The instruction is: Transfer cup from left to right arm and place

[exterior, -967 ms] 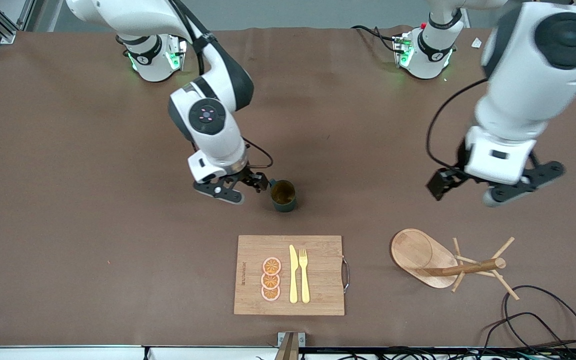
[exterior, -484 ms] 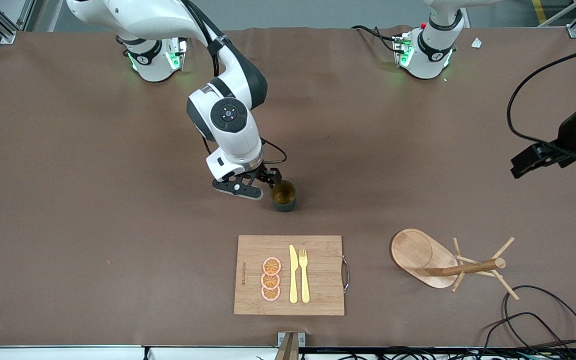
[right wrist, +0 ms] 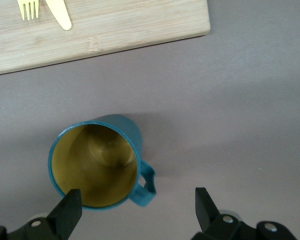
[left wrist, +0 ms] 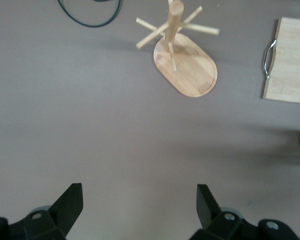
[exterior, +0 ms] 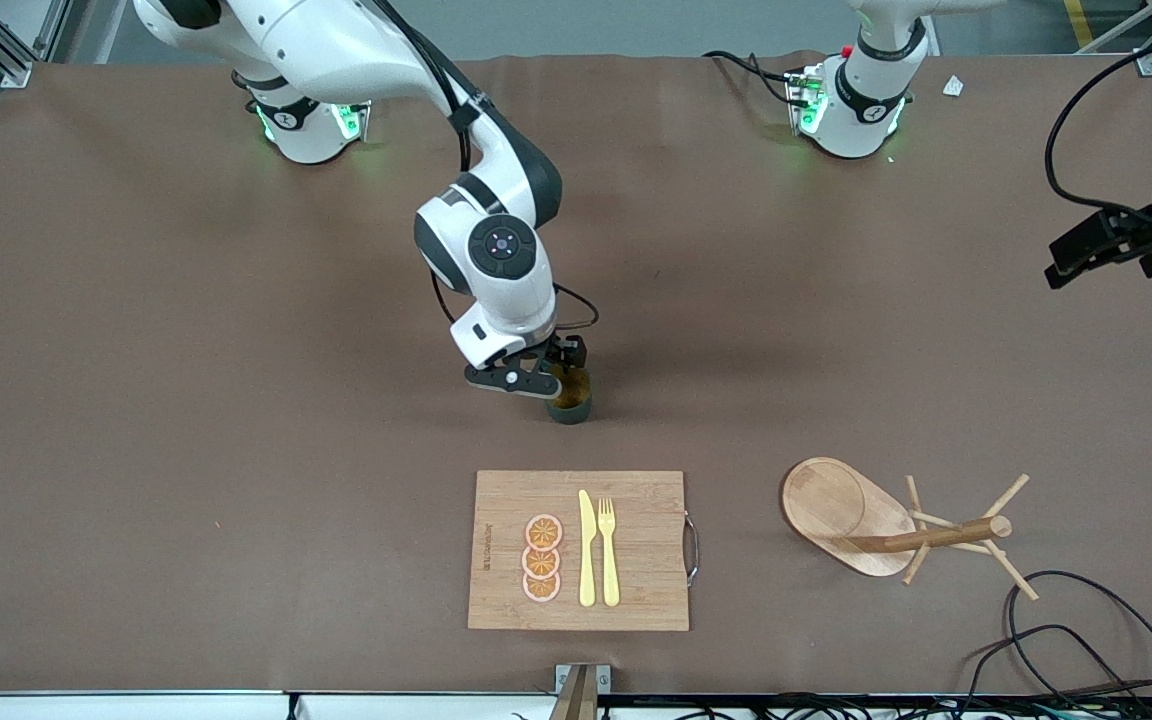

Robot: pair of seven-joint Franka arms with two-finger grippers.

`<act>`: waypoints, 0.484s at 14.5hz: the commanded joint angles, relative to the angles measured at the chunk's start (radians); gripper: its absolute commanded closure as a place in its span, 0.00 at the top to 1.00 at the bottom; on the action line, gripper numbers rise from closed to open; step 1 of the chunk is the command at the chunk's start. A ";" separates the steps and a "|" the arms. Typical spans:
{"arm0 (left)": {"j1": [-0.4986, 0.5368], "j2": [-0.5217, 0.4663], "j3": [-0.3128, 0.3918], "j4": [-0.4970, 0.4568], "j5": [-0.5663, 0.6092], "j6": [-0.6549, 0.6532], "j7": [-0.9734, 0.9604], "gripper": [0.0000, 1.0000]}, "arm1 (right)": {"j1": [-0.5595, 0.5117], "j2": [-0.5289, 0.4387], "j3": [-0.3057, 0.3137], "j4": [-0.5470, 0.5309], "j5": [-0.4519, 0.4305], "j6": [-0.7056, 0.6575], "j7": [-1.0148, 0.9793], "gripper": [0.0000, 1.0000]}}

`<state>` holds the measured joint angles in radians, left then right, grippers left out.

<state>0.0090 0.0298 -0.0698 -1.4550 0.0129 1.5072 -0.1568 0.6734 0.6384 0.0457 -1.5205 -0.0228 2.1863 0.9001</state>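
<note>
The teal-green cup [exterior: 574, 405] stands upright on the brown table, farther from the front camera than the cutting board. In the right wrist view its ochre inside [right wrist: 97, 165] faces up and its small handle [right wrist: 146, 182] sticks out sideways. My right gripper [exterior: 541, 372] hangs open just over the cup's rim. One fingertip is over the rim and the handle lies between the fingers [right wrist: 135, 205]. Nothing is held. My left gripper [exterior: 1116, 250] is open and empty [left wrist: 139, 202], up in the air over the left arm's end of the table.
A bamboo cutting board [exterior: 636, 590] carries three orange slices [exterior: 542, 558], a yellow knife [exterior: 587, 548] and a yellow fork [exterior: 608, 550]. A wooden mug tree [exterior: 871, 525] stands toward the left arm's end. Black cables [exterior: 1076, 630] lie near that corner.
My right arm has swung toward the cup, and its open gripper has gone from beside the cup to over its rim. The left arm has drawn away toward its end of the table.
</note>
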 commanded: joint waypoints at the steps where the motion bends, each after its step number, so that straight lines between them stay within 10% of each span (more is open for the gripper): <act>1: -0.033 -0.077 0.016 -0.087 -0.007 -0.002 0.013 1.00 | 0.002 0.029 -0.009 0.043 -0.020 -0.003 0.005 1.00; 7: -0.030 -0.082 0.005 -0.079 0.001 -0.022 0.011 1.00 | -0.012 0.044 -0.010 0.051 -0.020 0.021 0.005 1.00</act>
<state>-0.0164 -0.0319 -0.0660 -1.5151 0.0127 1.4878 -0.1553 0.6693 0.6621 0.0300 -1.4868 -0.0231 2.1964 0.9001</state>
